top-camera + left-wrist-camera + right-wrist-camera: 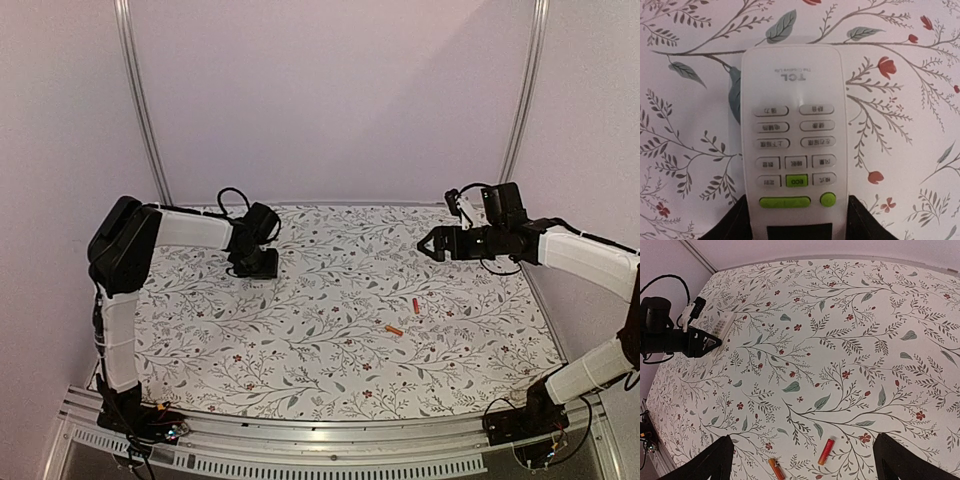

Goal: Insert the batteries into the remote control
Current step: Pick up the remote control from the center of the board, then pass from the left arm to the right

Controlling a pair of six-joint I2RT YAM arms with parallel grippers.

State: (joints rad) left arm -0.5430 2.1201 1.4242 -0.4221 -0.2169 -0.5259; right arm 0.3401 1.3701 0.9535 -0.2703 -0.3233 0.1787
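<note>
Seen from above, the left arm point(190, 230) reaches to about 10 o'clock on the floral desk point(300, 370). There the left jaws stand closed on the remote control point(792, 125). In the left wrist view its dark fingers point(727, 225) press against both long edges at the screen end. The handset is button side up, and its far end points to 12 o'clock. The two batteries point(414, 305) lie loose on the desk, well apart from the remote control. One is at about 3 o'clock from the desk's middle. The other point(394, 330) is just beside it, toward 7 o'clock, and the two are not touching. The right arm point(580, 255) hangs above them at about 2 o'clock. The right jaws are spread wide and hold nothing. In the right wrist view both batteries show at 6 o'clock, between the parted fingers point(715, 462).
</note>
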